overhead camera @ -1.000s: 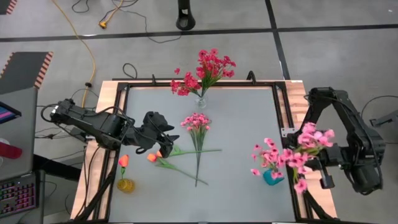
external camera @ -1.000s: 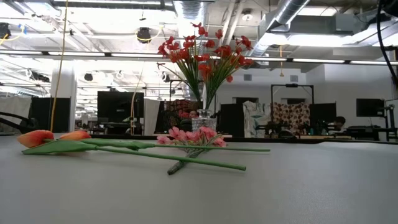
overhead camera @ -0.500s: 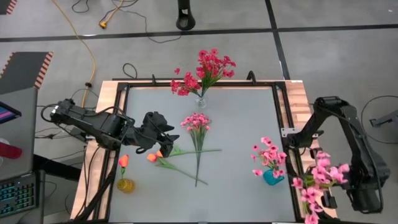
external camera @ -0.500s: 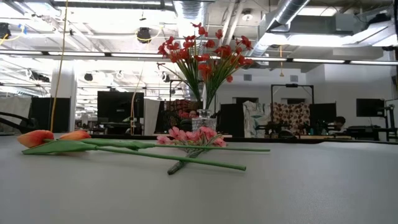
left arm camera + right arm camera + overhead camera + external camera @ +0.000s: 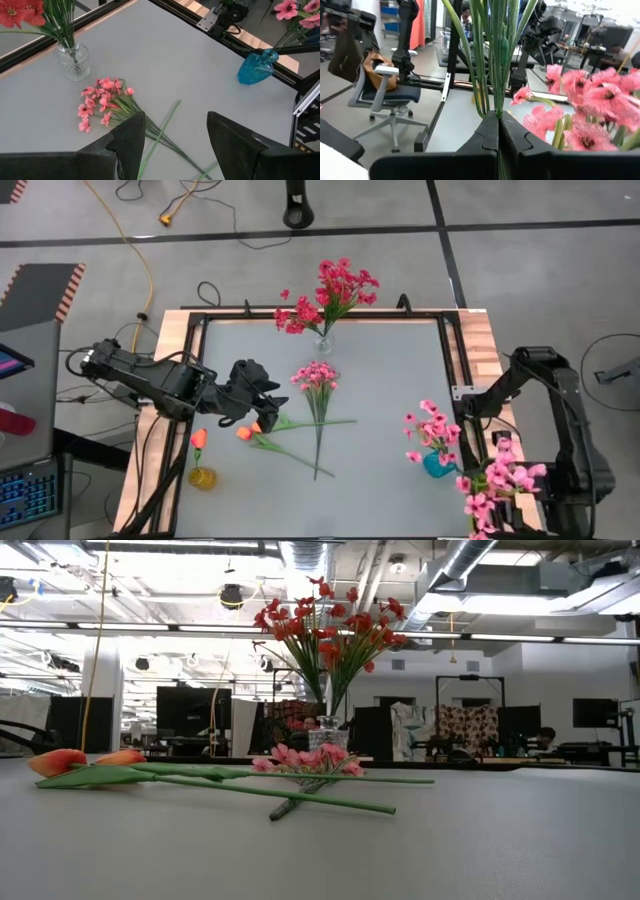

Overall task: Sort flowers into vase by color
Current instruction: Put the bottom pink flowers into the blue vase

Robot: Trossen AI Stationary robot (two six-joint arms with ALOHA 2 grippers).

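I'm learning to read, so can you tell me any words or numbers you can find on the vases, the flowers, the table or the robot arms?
None: no word, number or sign can be read anywhere.
The clear vase, the blue vase and the yellow vase are plain.
The keyboard beside the table has keys too small to read.

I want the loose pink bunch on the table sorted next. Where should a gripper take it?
Grip the loose pink bunch on its bare green stems below the blossoms, coming from above, jaws across the stems: it lies flat, and the flower head looks too wide and soft.
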